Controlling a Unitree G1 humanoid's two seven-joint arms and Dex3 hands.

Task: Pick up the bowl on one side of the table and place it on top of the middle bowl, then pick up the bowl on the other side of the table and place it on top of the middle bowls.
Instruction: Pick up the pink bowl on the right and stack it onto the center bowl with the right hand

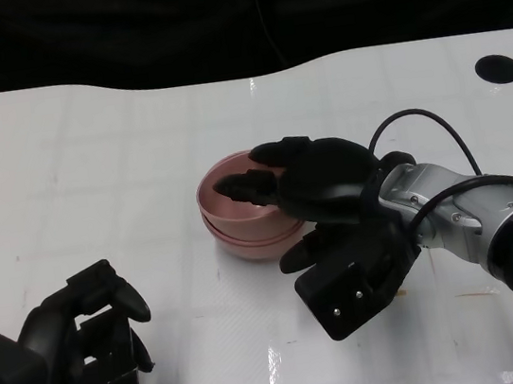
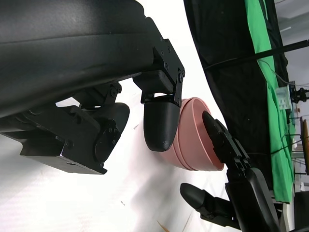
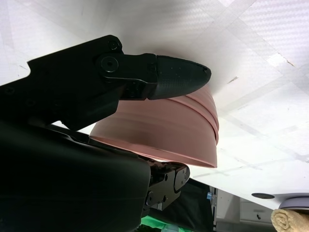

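The right hand [image 1: 320, 204] is seen open over the rim of the top bowl [image 1: 238, 199] — fingers inside, thumb outside. Pink bowls are nested at mid-table [image 1: 89, 158]. The left hand [image 1: 86, 335] is held apart, empty — fingers loosely curled.

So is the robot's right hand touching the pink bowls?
Touching. In the head view the right hand has fingers hooked over the rim into the top pink bowl; the right wrist view shows a finger close to its outside.
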